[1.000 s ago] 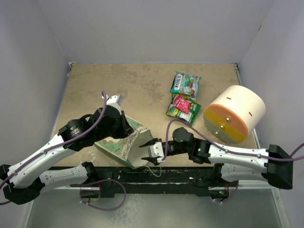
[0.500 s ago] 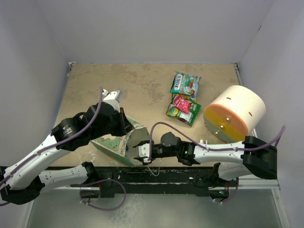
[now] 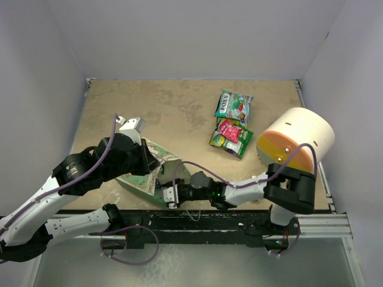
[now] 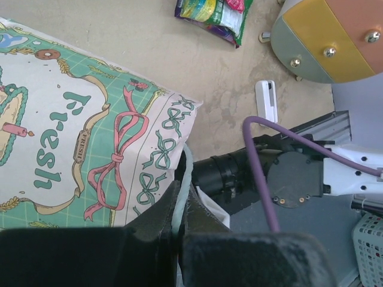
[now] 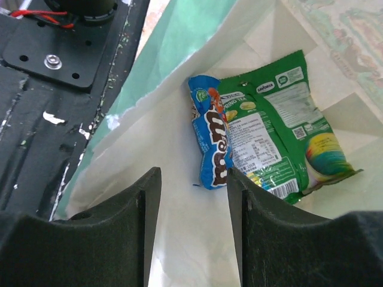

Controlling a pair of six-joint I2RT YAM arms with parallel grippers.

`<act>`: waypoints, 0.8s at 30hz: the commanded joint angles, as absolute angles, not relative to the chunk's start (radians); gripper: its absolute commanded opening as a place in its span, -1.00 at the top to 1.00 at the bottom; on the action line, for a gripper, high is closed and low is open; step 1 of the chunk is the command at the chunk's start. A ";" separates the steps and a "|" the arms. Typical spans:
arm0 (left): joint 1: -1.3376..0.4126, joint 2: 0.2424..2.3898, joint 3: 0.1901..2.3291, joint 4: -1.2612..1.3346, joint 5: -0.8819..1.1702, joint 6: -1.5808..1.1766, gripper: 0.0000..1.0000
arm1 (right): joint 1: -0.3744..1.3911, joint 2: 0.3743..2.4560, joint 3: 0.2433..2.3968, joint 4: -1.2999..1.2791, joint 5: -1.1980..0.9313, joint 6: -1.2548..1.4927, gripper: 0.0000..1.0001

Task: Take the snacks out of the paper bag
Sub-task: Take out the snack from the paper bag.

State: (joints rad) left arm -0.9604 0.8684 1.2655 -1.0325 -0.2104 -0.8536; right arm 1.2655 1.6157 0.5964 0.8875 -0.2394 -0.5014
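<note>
The mint-green paper bag (image 3: 139, 182) lies on its side near the front edge, mouth toward the right arm. My left gripper (image 3: 157, 170) is shut on the bag's cord handle, holding the mouth open; its printed side (image 4: 90, 137) shows in the left wrist view. My right gripper (image 3: 171, 192) is open, its fingers (image 5: 146, 203) reaching into the bag's white inside (image 5: 173, 128). Just ahead of it lie a blue packet (image 5: 214, 140) and a green packet (image 5: 281, 131), neither gripped. On the table lie a green packet (image 3: 233, 106) and a pink-and-green packet (image 3: 230, 136).
A big cream cylinder with an orange end (image 3: 296, 143) stands at the right by the wall. A small white stick (image 4: 266, 100) lies on the table near it. The black mounting rail (image 3: 197, 221) runs along the near edge. Walls close in left, back and right.
My right gripper has moved left from outside the bag into its mouth. My left arm has shifted slightly left, still holding the bag's cord handle.
</note>
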 commanded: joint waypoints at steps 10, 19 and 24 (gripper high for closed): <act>-0.959 0.869 1.247 -0.959 -0.110 -0.831 1.00 | 1.276 1.913 0.770 1.224 -0.175 -0.461 -0.15; -0.958 0.894 1.232 -0.886 -0.026 -0.806 1.00 | 1.275 2.064 0.850 1.297 -0.109 -0.422 -0.21; -0.959 0.893 1.222 -0.891 -0.003 -0.806 1.00 | 1.272 2.135 0.902 1.299 -0.023 -0.416 -0.22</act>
State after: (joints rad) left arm -0.9604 0.9005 1.2282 -0.9485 -0.0429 -0.8253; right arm 1.2716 2.1040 0.8482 1.2407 -0.1120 -0.4366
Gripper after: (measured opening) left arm 0.007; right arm 0.612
